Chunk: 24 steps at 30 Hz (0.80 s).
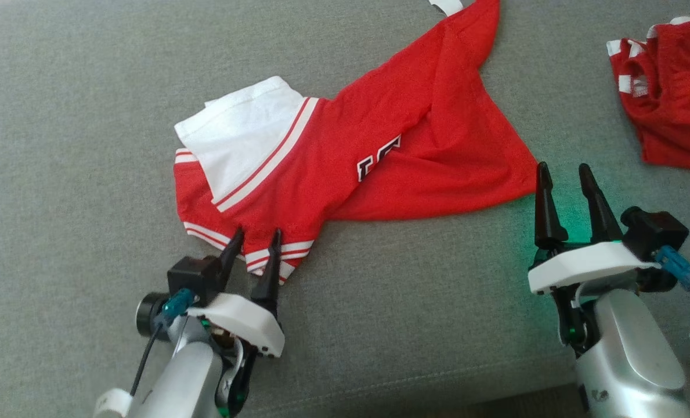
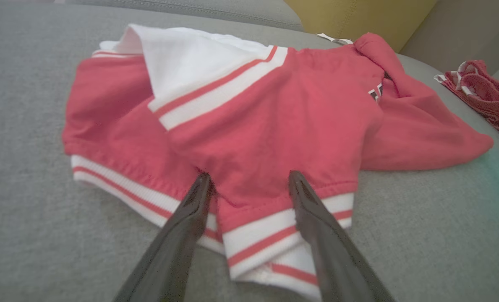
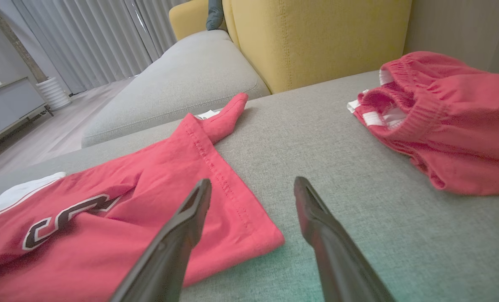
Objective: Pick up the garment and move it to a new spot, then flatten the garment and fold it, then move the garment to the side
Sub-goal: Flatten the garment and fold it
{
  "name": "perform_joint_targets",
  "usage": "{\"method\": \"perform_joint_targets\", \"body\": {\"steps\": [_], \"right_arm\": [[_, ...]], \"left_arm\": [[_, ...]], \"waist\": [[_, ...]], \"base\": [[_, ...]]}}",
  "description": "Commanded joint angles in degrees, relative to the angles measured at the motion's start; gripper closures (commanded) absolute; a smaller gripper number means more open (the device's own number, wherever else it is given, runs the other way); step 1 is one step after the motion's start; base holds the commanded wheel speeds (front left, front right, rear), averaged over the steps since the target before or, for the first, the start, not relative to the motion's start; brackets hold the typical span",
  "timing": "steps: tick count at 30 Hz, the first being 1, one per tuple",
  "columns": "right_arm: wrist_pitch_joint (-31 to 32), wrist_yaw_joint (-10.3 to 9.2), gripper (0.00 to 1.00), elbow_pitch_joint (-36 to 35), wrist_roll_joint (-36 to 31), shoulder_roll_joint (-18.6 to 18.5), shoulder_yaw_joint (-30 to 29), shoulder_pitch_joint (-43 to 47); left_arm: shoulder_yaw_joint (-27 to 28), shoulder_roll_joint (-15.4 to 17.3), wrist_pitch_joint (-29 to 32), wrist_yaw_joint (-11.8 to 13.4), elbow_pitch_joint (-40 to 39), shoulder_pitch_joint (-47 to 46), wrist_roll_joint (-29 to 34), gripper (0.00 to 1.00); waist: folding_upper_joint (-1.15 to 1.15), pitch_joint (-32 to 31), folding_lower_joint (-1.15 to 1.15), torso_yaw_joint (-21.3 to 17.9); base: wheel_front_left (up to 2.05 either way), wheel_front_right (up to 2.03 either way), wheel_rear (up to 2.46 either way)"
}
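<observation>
The garment (image 1: pixel 414 133), a red jersey with a white sleeve panel and black lettering, lies crumpled and stretched diagonally across the grey sofa seat (image 1: pixel 78 128). My left gripper (image 1: pixel 256 235) stands open at its near striped trim. In the left wrist view the left gripper (image 2: pixel 249 176) straddles a fold of the garment (image 2: pixel 274 117), one finger on each side of the red-and-white band. My right gripper (image 1: pixel 564 168) is open just right of the garment's lower right corner. From the right wrist, the right gripper (image 3: pixel 252 182) hovers beside the hem of the garment (image 3: pixel 148 188), touching nothing.
A second red and white garment (image 1: pixel 675 93) lies bunched at the far right, also seen as a heap (image 3: pixel 455 126) from the right wrist. A yellow backrest (image 3: pixel 316 37) rises behind the seat. The seat's front edge (image 1: pixel 414 383) runs just below both grippers.
</observation>
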Motion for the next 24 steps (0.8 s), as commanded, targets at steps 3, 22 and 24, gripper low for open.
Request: {"method": "perform_joint_targets", "body": {"steps": [3, 22, 24], "right_arm": [[-0.63, 0.37, 0.0, -0.92, 0.26, 0.23, 1.73, -1.44], [-0.63, 0.37, 0.0, 3.14, 2.81, 0.23, 2.21, 0.25], [-0.63, 0.37, 0.0, 3.25, 3.16, 0.23, 2.41, 0.46]], "left_arm": [[1.7, 0.31, -0.71, -0.72, -1.32, -2.57, 1.47, 0.82], [-4.14, 0.31, -0.71, -6.22, -23.07, -15.98, 10.74, 1.0], [-3.45, 0.32, -0.71, -6.33, -22.0, -18.51, 11.3, 1.0]], "waist": [[0.0, 0.09, 0.0, -0.11], [0.0, -5.14, 0.0, 5.33], [0.0, -5.12, 0.0, 5.5]], "base": [[0.0, 0.0, 0.0], [0.0, 0.0, 0.0], [0.0, 0.0, 0.0]]}}
